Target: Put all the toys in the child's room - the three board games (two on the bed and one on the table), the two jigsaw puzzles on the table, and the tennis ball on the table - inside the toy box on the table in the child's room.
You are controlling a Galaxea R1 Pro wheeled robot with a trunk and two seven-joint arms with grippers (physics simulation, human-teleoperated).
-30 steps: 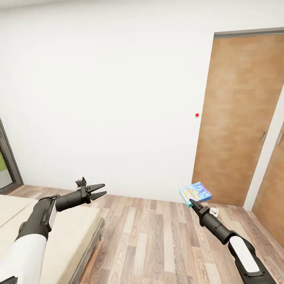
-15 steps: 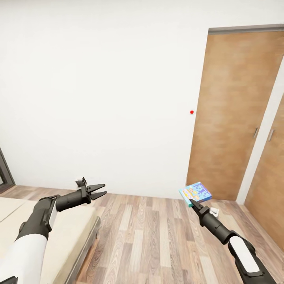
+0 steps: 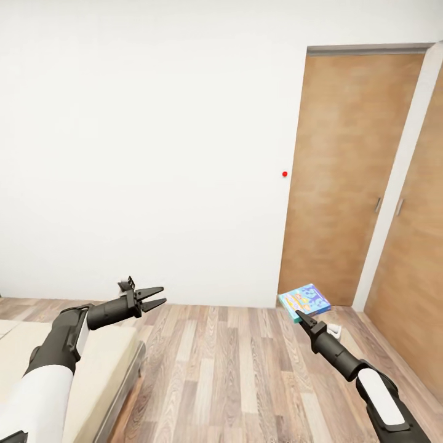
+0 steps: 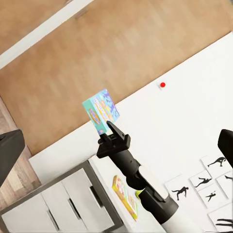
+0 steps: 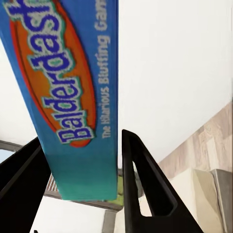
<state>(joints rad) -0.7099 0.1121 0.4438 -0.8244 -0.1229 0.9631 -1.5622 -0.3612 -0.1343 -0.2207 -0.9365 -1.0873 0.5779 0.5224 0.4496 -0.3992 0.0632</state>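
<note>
While I face the white wall and wooden door [image 3: 344,178] in the head view, my right gripper [image 3: 299,315] sits at lower right, pinched on the bottom edge of the small blue board game [image 3: 304,301], held up over the plank floor [image 3: 227,369]. My left gripper [image 3: 151,297] hangs at lower left with its fingers spread and nothing between them, above the beige bed [image 3: 92,369].

From the left wrist view, the board game [image 4: 101,110] stands at centre on my right gripper [image 4: 113,131].

Close up in the right wrist view, the board game [image 5: 68,82] fills the upper left, clamped between dark fingers [image 5: 141,184]. I judge it light, stiff cardboard with a glossy, slippery face; gripped at one edge it could pivot, so a deeper hold nearer the middle seems safer.
</note>
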